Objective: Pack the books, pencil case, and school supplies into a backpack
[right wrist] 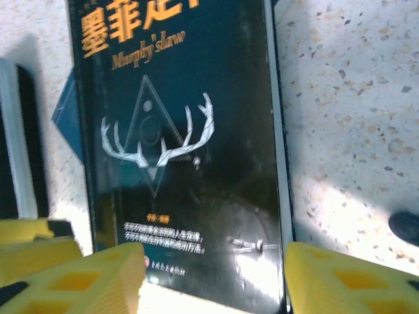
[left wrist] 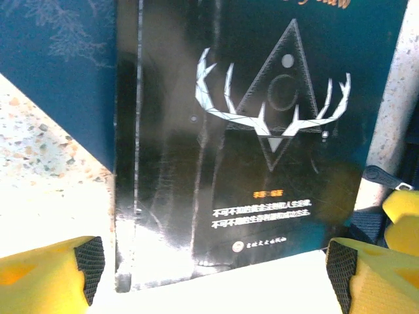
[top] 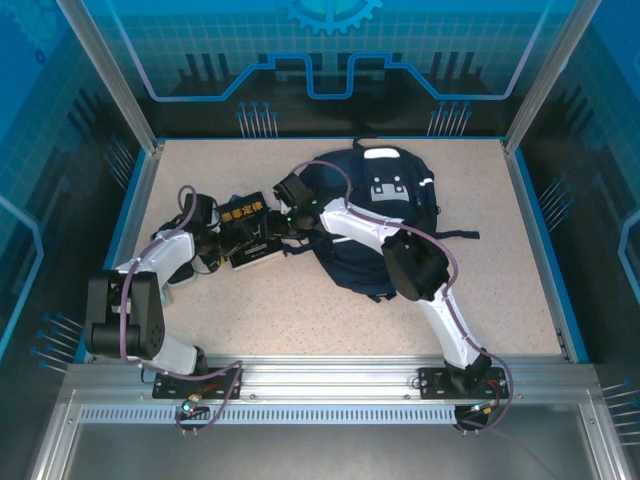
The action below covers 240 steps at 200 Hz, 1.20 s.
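Step in hand: picking up the first book; nothing looks packed yet.

- Speckled table (top: pixel 330 310) carries everything.
- Navy backpack (top: pixel 400 195) lies flat just right of the right pincer, partly under the right arm. Cannot tell whether its opening is unzipped.
- Black book (left wrist: pixel 229 163), with yellow lettering and a pale antler drawing, lies flat directly under both pincers, between them and the table. It is well short of the backpack.
- Blue book (left wrist: pixel 59 72) sits under the black one, a corner poking out behind it, beyond the left pincer.
- Left gripper (left wrist: pixel 215 265): jaws wide, holding nothing, yellow fingers straddling the near edge of the cover from above.
- Right gripper (right wrist: pixel 213 261): also wide and empty, hovering over the opposite end of the same cover and facing the left one.

Next move, as a judgement: a thin paperback lying flat gives the fingers no edge to close on. One pincer likely needs to drop to an edge and lift or slide it off the blue book, pinch the spine or cover edge, then carry it right to the backpack. The risk is dragging the blue book along.
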Available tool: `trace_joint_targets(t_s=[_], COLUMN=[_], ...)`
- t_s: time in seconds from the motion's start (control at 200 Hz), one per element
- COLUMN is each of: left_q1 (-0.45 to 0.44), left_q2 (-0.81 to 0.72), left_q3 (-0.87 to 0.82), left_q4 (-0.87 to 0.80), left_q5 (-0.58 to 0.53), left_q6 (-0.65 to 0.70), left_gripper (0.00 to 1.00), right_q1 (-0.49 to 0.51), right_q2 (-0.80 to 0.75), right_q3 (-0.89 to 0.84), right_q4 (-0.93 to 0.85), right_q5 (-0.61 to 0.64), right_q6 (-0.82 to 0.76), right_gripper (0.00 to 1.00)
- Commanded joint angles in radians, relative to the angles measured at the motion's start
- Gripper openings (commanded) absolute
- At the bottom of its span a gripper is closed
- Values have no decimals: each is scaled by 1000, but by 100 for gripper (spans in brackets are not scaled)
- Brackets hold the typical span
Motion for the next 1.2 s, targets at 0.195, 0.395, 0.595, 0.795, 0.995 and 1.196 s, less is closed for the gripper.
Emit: trace_joint_targets(t_s=[0.195, 0.395, 0.595, 0.795, 0.995, 1.196], left_q1=[27, 43, 68, 74, 79, 79], left_q2=[34, 72, 83, 23, -56, -109], left_q3=[-76, -106, -122, -150, -195, -247], left_q4=[69, 138, 233, 327, 413, 545], left_q5=[82, 167, 293, 383, 383, 379], left_q6=[-38, -53, -72, -93, -129, -190], left_gripper=[85, 84, 83, 76, 61, 50], right_q1=[17, 18, 18, 16, 14, 10], right_q2=[162, 189, 189, 183, 164, 135], right_q3=[173, 160, 139, 129, 106, 79], right_q4=[-187, -194, -181, -174, -162, -148], right_q5=[20, -4, -26, -44, -62, -74], right_q6=[-74, -58, -45, -35, -35, -36], right_gripper=[45, 39, 39, 38, 37, 37])
